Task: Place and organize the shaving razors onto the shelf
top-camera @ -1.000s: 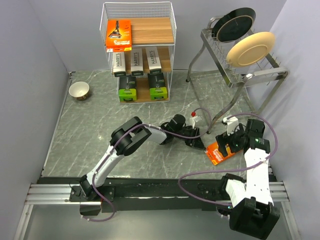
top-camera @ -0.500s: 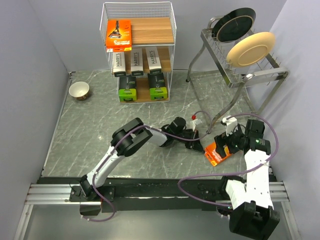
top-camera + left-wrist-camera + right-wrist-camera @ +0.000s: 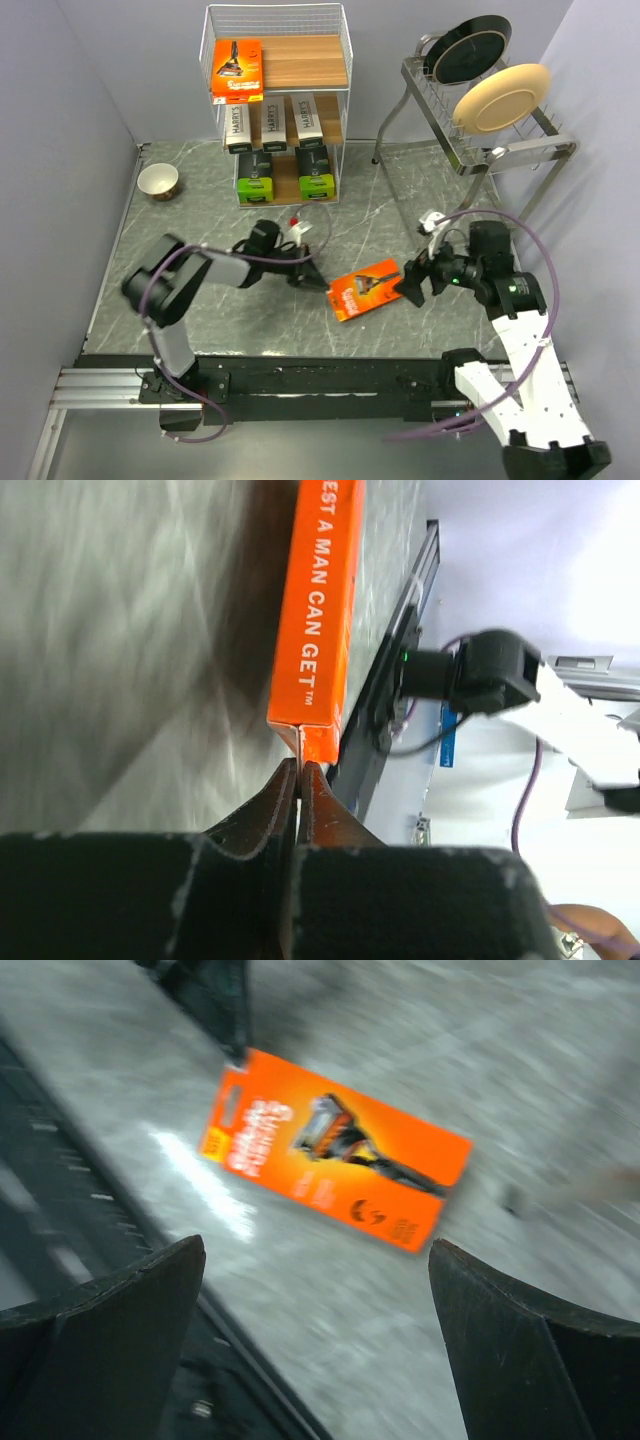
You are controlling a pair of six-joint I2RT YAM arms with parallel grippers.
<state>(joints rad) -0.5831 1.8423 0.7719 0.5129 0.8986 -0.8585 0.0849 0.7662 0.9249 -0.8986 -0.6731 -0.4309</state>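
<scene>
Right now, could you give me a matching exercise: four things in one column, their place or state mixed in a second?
1 left gripper
2 right gripper
3 small bowl
4 cream plate

A standing in the metal rack
B open, facing the orange pack
C shut on the orange pack's corner
D on the table, left of the shelf

Pairs: 1-C, 2-B, 3-D, 4-A

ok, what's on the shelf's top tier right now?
One flat orange razor pack lies on the left half; the rest of the shelf top is bare wood. Under the pack is covered, as is the middle tier's back.
</scene>
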